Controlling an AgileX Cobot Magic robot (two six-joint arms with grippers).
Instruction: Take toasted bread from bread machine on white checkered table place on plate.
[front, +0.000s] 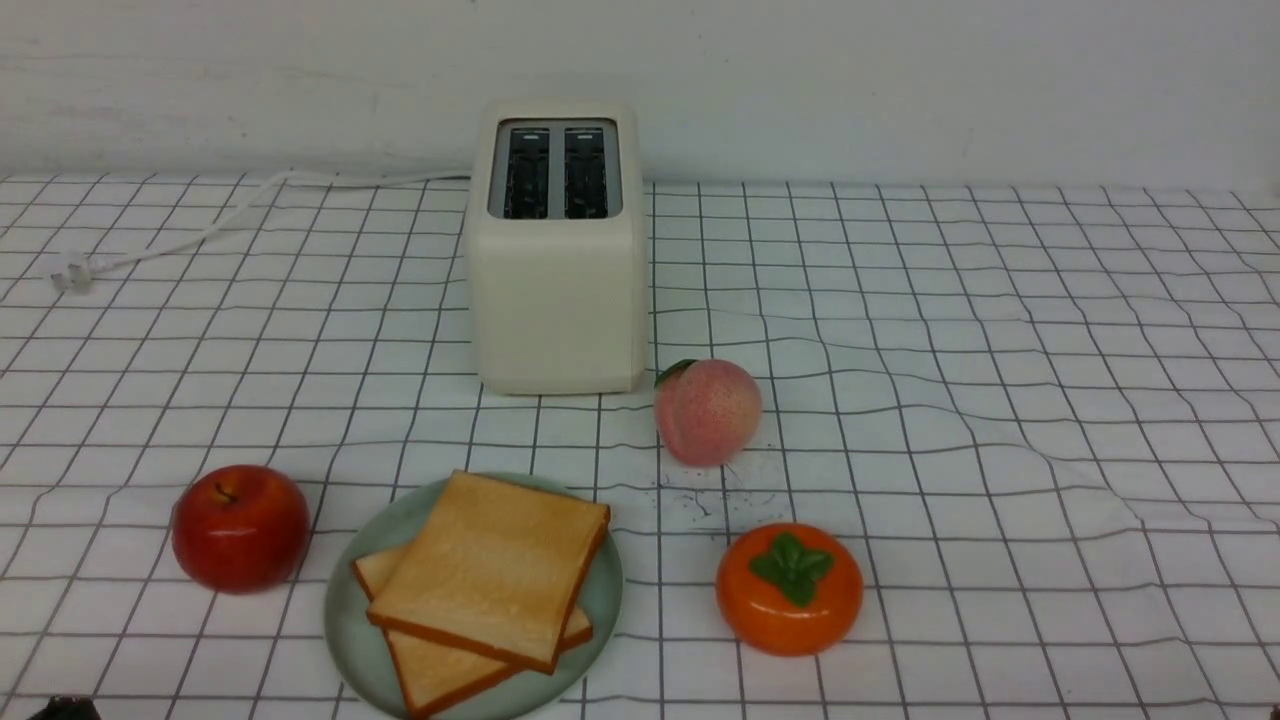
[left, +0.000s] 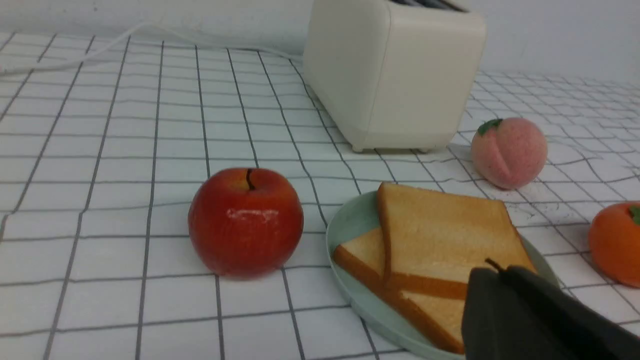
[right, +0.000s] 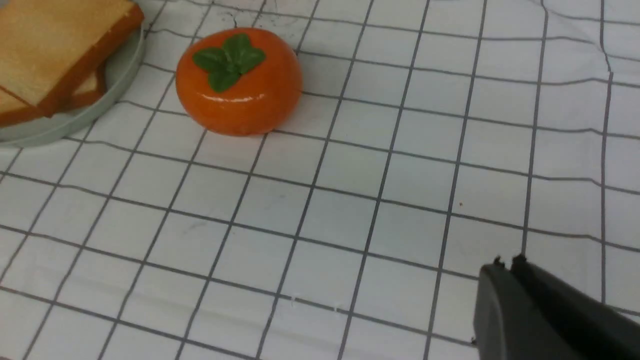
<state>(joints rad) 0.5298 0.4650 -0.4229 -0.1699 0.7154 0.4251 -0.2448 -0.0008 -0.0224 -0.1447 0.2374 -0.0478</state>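
Plate (front: 345, 610), mint-green w/ shallow rim, sits near the front edge of the white checkered table (front: 1000, 420), a bit left of centre, and holds both slices of toasted bread (front: 495, 570): one lies flat on the plate, the 2nd is stacked on top, rotated so the lower slice's corners poke out at the left and front. Top slice overhangs the lower one; its crust edge is darker orange-brown, faces golden-tan. Bread machine (front: 558, 290) stands behind the plate toward the back wall, upright, apart from the plate; both dark slots in its grey top look empty, no bread showing. White cord (front: 200, 225) runs from it off to the left along the cloth, plug lying on the table. Around the plate: red apple (front: 240, 527) just beside its left side, not touching as far as I can tell; peach (front: 707, 411) by the toaster's front right corner; orange persimmon (front: 790, 588) right of the plate, apart from it. Left gripper (left: 495, 272) shows in the left wrist view w/ fingers pressed together, holding nothing, hovering high at the table's front left. Right gripper (right: 505, 265) in the right wrist view is likewise closed up, nothing between the tips, over bare cloth well apart from the persimmon.
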